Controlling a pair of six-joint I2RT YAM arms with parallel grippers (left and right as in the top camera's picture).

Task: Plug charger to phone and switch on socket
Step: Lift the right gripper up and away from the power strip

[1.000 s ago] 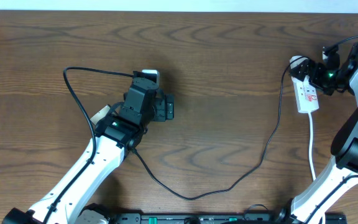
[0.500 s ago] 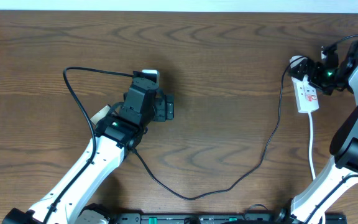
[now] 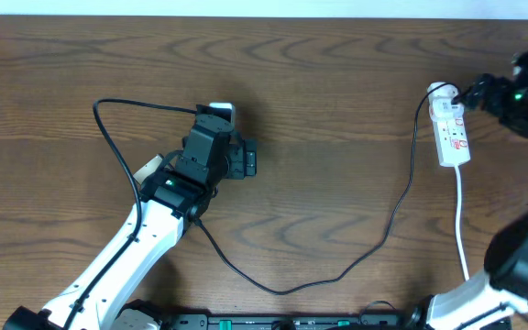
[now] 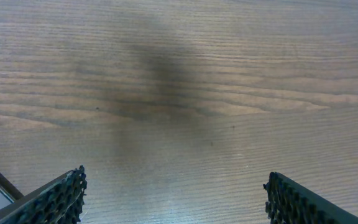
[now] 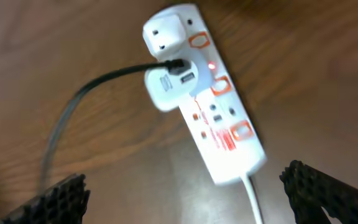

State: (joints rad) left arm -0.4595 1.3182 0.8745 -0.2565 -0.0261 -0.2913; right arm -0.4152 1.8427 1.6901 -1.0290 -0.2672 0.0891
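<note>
Wood of the table (image 3: 319, 55) lies open left of the white socket (image 3: 451, 134), which we see near the right edge, long axis far-to-near, cord (image 3: 461, 220) at its near end. The black charger (image 3: 401, 197) trails left toward the phone (image 3: 221, 109), mostly hidden under the left gripper (image 4: 174, 175), jaws wide. The right gripper (image 5: 182, 177), equally wide, holds nothing.
</note>
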